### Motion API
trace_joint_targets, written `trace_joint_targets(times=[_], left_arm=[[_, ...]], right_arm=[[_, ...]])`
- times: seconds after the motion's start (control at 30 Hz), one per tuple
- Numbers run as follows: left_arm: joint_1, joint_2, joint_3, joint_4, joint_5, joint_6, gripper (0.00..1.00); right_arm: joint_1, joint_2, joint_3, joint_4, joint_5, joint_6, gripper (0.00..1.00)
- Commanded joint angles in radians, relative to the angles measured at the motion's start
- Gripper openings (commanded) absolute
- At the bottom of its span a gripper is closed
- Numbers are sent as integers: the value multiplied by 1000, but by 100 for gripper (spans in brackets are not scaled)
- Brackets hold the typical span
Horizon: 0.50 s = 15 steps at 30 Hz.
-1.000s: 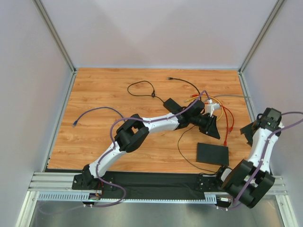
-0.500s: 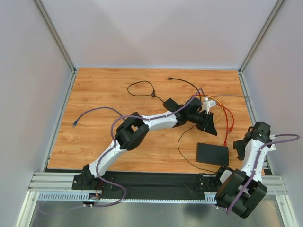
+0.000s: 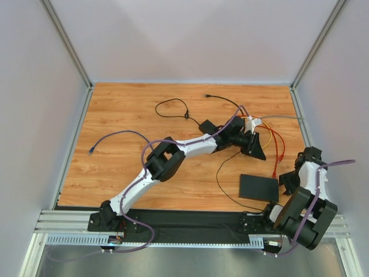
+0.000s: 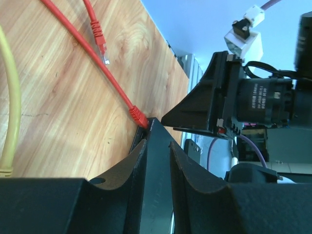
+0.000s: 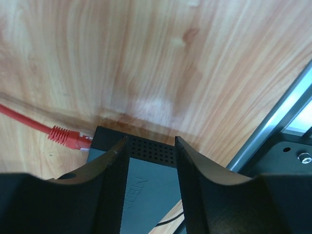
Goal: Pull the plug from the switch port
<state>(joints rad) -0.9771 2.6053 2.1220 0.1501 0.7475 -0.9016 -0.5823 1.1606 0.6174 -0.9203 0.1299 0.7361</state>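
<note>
Both grippers gape empty on approach; right gripper (image 5: 151, 141) hovers over the switch (image 5: 150, 187); left gripper (image 4: 157, 146) likely must pinch the red plug (image 5: 66, 136) next.

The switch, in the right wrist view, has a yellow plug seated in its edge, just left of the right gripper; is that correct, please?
Not quite: the plug seated in the edge of the switch is red, not yellow, as the right wrist view shows. It does sit just left of the right gripper.
</note>
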Motion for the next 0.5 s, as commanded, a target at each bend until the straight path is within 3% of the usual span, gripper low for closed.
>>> trace_joint_targets(times=[0.0,0.47], left_arm=[[-8,13,38,29,20,-40,33],[-41,68,125,-75,-46,-25,34]], right_arm=[[44,-16,4,38,11,-1,44],[171,20,8,58,-38,-26,43]])
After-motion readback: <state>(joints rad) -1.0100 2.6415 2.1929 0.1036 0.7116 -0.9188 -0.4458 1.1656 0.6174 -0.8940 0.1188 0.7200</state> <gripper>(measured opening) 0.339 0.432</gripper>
